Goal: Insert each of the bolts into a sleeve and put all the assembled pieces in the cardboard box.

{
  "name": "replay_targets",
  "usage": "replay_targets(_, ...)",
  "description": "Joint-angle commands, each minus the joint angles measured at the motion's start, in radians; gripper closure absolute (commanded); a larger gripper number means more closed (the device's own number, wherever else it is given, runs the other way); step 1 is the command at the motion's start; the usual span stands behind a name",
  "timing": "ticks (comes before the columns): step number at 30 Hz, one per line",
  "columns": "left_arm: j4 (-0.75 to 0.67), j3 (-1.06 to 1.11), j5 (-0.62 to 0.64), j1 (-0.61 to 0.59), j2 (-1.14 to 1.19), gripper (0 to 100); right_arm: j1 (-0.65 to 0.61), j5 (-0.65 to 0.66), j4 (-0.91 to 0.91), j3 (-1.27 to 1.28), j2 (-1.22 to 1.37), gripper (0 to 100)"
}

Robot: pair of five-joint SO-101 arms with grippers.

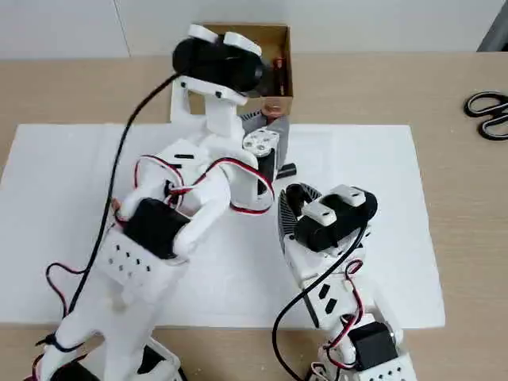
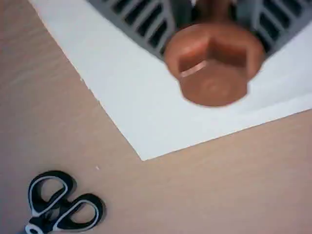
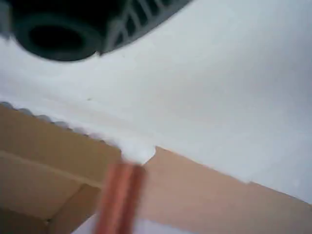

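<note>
One copper bolt [image 2: 214, 63], judged rigid, light and smooth-sided, is held clamped behind its hex head by the left end effector [image 1: 268, 119] just beside the cardboard box [image 1: 289, 48], and the shank is considered the surest place for a hold.

Pale wooden desk [image 1: 444, 87], bare along the far side and at both ends. Spread flat across the middle, a large white paper sheet [image 1: 381, 238], long edges parallel to the desk's front, stopping short of the near edge. Just beyond the sheet's far edge, on bare wood, an open brown cardboard box [image 1: 283, 48], upright; whether touching the sheet, unclear. Off past the sheet's far right corner and apart from it, black-handled scissors [image 1: 488, 113], lying flat on the wood, handles toward the sheet, cut off by the edge of the high view.
</note>
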Motion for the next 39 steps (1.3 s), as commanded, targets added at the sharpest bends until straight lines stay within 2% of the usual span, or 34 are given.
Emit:
replay_targets(1,-0.078,0.039,-0.008,0.005,-0.021,100,-0.027,-0.055,-0.016,-0.005,-0.028,99.5)
replay_targets(8,-0.094,0.07,-0.012,-0.034,-0.161,100,-0.045,-0.066,-0.019,0.046,-0.028,99.5)
replay_targets(13,-0.049,0.133,-0.008,0.005,-0.247,100,-0.079,-0.066,-0.022,0.054,-0.028,99.5)
replay_targets(17,-0.187,0.294,0.049,0.025,-0.282,100,-0.084,-0.068,-0.022,0.054,-0.028,99.5)
replay_targets(20,-0.33,0.426,0.052,0.025,-0.315,100,-0.085,-0.069,-0.022,0.054,-0.028,99.5)
replay_targets(22,-0.373,0.49,0.055,0.028,-0.338,100,-0.085,-0.069,-0.022,0.054,-0.028,99.5)
replay_targets(29,-0.396,0.57,0.058,0.032,-0.376,100,-0.088,-0.069,-0.022,0.054,-0.028,99.5)
replay_targets(39,-0.397,0.573,0.058,0.063,-0.376,100,-0.088,-0.069,-0.024,0.054,-0.028,99.5)
